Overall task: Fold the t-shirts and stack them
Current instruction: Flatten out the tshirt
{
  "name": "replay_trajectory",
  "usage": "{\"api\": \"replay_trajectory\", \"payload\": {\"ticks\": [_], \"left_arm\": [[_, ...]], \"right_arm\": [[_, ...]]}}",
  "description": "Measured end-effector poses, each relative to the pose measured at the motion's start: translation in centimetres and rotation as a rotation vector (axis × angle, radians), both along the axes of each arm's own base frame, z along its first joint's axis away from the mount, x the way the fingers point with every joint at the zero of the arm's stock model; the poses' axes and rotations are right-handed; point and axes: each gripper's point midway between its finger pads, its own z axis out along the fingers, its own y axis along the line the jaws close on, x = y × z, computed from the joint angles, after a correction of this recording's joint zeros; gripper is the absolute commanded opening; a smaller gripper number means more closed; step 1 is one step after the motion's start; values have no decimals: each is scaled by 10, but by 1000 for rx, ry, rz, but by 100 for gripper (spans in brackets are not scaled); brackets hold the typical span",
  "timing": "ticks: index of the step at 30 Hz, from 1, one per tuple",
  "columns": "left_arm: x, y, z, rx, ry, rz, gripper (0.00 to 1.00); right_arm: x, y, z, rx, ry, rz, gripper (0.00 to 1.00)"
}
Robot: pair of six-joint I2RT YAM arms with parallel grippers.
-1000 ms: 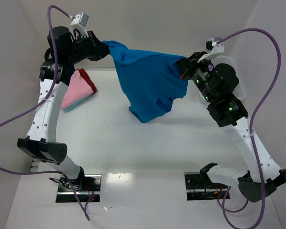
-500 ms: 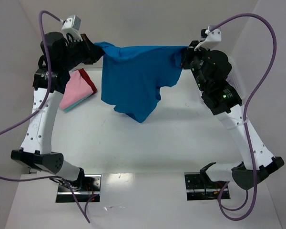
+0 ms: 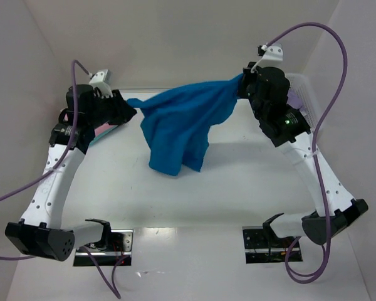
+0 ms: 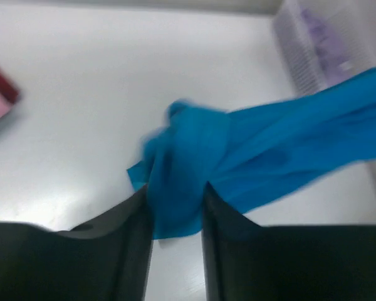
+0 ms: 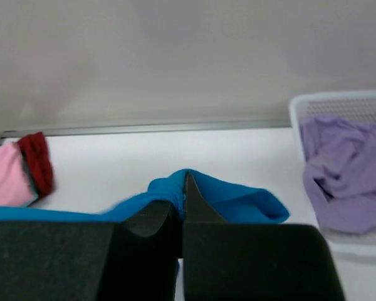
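The bright blue t-shirt [image 3: 175, 125] hangs bunched above the table between both arms, its lower part sagging onto the surface. My right gripper [image 3: 243, 84] is shut on its right edge [image 5: 238, 197], high at the back right. My left gripper [image 3: 128, 110] is at the shirt's left corner; its jaws stand apart, with blue cloth [image 4: 175, 188] still lying loose between them. Folded pink [image 5: 6, 172] and red [image 5: 36, 160] t-shirts lie stacked at the back left, mostly hidden behind the left arm in the top view. A lavender t-shirt [image 5: 344, 175] sits crumpled in the basket.
A white mesh basket [image 3: 304, 100] stands at the back right against the wall, just beyond the right arm. White walls close in the table on the left, back and right. The folded stack [image 3: 105, 130] lies under the left arm's wrist.
The left gripper has opened and dropped lower and toward the front. The stretched shirt has gone slack and bunched toward the middle. The right gripper moved slightly down, still holding.
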Motion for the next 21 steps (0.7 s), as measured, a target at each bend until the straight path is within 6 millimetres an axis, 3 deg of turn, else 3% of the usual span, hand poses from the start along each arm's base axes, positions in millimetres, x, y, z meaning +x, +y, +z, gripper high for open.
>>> {"api": "replay_trajectory", "payload": {"ticks": [1, 2, 3, 7, 9, 13, 14, 15, 18, 21], "left_arm": [[0, 8, -21, 30, 43, 25, 73], [-1, 10, -31, 30, 70, 36, 80], [-2, 15, -55, 52, 123, 46, 86], [-8, 15, -96, 88, 193, 8, 89], [-11, 5, -111, 78, 215, -63, 91], [-9, -29, -130, 62, 179, -251, 94], [-12, -55, -140, 80, 173, -357, 94], [-14, -64, -142, 85, 166, -396, 94], [-25, -120, -168, 55, 190, -649, 94], [-16, -140, -186, 49, 208, -739, 96]], "right_arm": [[-3, -10, -7, 0, 16, -28, 0], [-6, -17, -11, 1, 24, -43, 0], [-12, -25, -15, 3, 33, -61, 0], [-41, -44, -14, 34, 26, -77, 0], [-48, -45, -8, 48, 9, -68, 0], [-51, -42, -25, 47, 42, -51, 0], [-50, -40, -37, 46, 69, -45, 0], [-49, -38, -43, 46, 81, -40, 0], [-50, -31, -86, 38, 179, -15, 0], [-56, -20, -112, 40, 256, 42, 0]]}}
